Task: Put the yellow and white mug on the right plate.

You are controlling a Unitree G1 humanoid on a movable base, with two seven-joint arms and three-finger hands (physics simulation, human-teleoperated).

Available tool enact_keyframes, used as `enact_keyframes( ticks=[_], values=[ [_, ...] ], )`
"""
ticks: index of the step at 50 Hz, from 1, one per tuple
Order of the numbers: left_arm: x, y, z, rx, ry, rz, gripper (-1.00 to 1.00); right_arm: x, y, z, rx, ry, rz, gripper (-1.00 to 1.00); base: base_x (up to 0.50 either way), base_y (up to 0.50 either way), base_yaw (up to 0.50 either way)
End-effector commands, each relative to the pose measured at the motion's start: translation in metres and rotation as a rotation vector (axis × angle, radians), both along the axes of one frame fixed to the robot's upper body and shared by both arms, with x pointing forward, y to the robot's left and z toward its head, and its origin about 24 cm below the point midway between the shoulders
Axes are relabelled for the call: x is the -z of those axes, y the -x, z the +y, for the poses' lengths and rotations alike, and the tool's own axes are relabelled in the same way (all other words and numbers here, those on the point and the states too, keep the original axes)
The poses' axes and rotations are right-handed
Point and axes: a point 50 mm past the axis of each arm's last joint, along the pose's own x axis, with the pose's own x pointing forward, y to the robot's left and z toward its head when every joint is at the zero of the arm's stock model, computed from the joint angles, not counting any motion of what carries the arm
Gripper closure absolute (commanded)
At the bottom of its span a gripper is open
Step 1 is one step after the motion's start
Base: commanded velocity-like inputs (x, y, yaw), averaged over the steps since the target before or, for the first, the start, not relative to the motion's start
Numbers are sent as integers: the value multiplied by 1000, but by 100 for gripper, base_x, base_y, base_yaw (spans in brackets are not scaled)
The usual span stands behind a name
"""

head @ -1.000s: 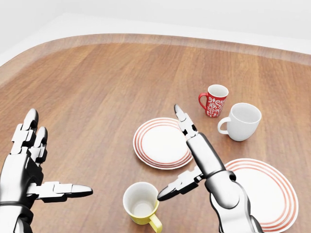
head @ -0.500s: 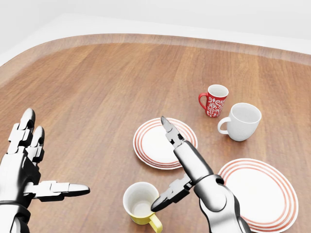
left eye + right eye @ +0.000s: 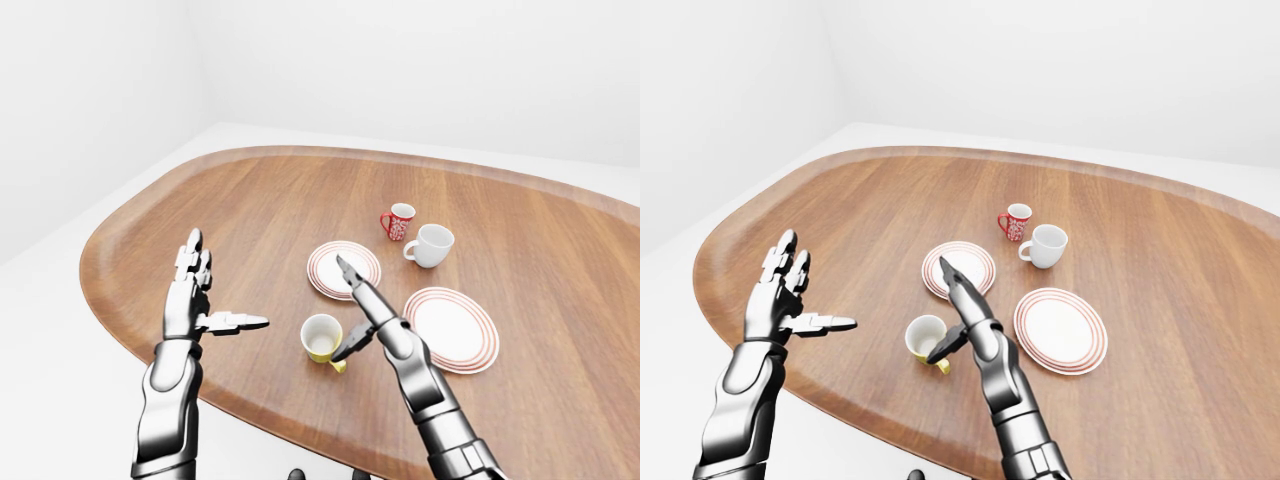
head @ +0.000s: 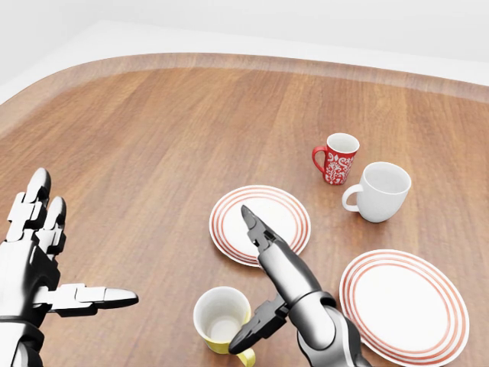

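Mug handle (image 4: 246, 353) (partly thumb-hidden)

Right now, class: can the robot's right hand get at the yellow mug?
Probably yes. The right hand is open right beside the yellow mug, its thumb near the rim. Nothing stands between them; the plates lie behind and to the right.

no readable text anywhere (red mug (image 4: 336, 158) pattern only floral)

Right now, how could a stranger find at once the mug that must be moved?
On the wooden table, look in the head view below the left plate. The yellow and white mug stands there beside the right hand. It alone is yellow outside; the other mugs are red or white.
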Motion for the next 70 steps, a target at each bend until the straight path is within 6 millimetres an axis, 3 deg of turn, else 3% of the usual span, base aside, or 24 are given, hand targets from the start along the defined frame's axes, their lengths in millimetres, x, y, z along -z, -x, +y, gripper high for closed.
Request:
enact_keyframes(
  ticks=[1, 23, 70],
  values=[
    [-1, 1, -1, 4, 0, -7, -100, 11, 1, 5, 14, 24, 25, -100, 0, 0, 0],
    [-1, 1, -1, 7, 1, -5, -100, 29, -15, 7, 60, 91, 64, -100, 0, 0, 0],
    [-3, 2, -2, 12, 4, -13, -100, 38, -25, 23, 38, 161, 68, -100, 0, 0, 0]
  ],
)
